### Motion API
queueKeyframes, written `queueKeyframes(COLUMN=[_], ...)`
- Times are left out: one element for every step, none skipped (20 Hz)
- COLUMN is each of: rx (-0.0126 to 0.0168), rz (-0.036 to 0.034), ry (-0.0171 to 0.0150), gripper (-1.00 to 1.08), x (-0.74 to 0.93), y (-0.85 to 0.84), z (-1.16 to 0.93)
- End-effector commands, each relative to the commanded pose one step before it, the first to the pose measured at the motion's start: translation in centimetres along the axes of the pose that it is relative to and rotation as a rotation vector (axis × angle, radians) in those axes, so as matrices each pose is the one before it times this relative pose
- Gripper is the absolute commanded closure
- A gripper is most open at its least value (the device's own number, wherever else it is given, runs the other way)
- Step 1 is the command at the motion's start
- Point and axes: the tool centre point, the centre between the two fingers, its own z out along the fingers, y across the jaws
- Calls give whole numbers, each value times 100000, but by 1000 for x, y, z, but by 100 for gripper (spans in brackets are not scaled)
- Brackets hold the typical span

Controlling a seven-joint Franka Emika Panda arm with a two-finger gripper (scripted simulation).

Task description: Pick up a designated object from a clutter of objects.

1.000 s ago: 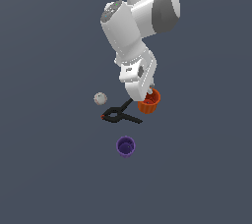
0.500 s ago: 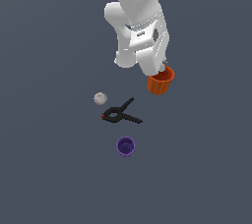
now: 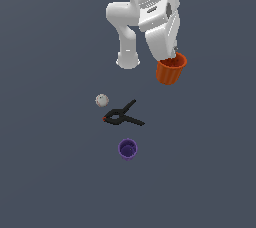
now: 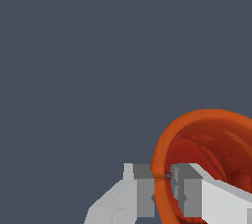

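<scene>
We see the orange cup held off the floor, its rim pinched by the gripper: one finger outside the wall, one inside. It looks empty, as does the purple cup standing below. The clamp and ball lie between them, toward the exterior view's left. Since half a second ago, the orange cup has risen higher; the rest lies unmoved.
</scene>
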Motion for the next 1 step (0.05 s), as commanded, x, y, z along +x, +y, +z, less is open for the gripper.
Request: queueKeyframes(rx=[-53], rz=[6], ry=[71], gripper=[108], x=[249], y=[-81], z=[-279])
